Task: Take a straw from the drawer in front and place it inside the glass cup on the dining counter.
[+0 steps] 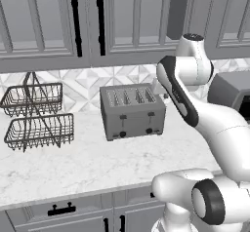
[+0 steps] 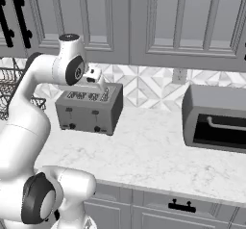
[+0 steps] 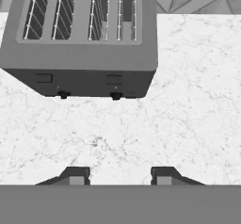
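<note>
Gripper spread wide, holding nothing, poised above the marble worktop near its front edge, toaster toward the back. Straw presumably inside a shut drawer under the front edge: judged light, stiff, slippery, best pinched mid-length. Wire baskets at the worktop's left end apparently bare; toaster slots without bread.

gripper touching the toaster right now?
Apart. In the hand view the open gripper hangs over bare marble worktop, and a wide strip of marble separates its fingertips from the toaster.
</note>
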